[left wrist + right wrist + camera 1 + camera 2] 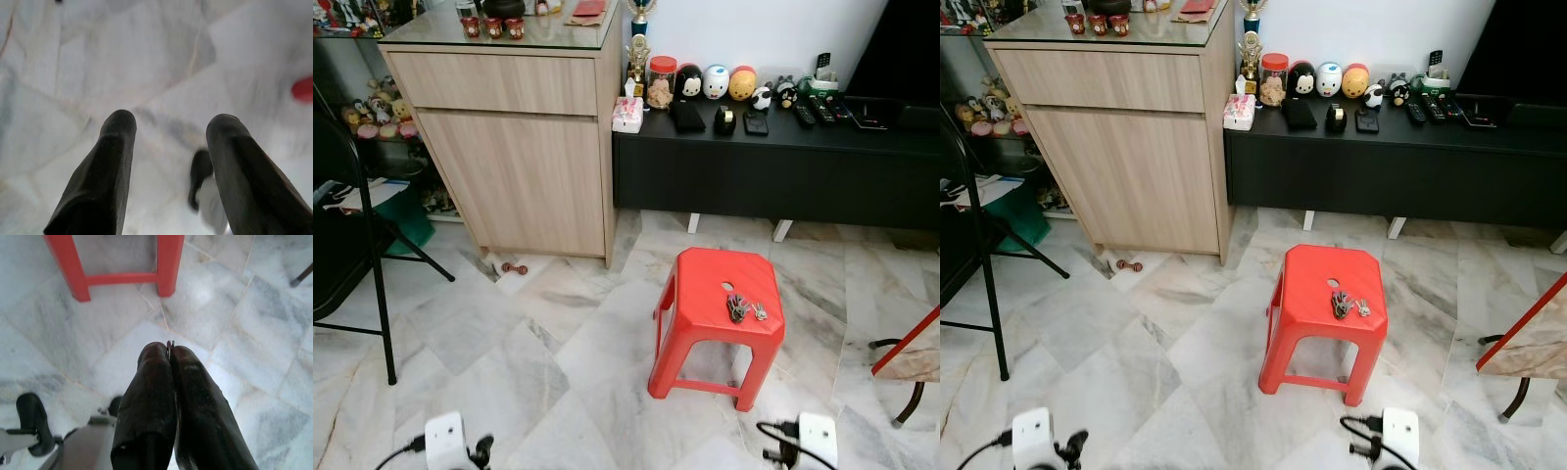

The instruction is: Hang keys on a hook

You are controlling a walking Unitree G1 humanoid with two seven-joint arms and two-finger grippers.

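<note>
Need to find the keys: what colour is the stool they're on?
Red stool, clearest in the left eye view.

The right end effector (169,348) points down at the pale marble floor (244,333), its two black fingers (149,401) pressed together with a thin sliver of metal pinched at the tips; beyond it stand two legs and a crossbar of the red stool (122,278). A thin dark leg (302,275) crosses one corner; a white and black part of the robot (34,428) sits near the fingers' base.
</note>
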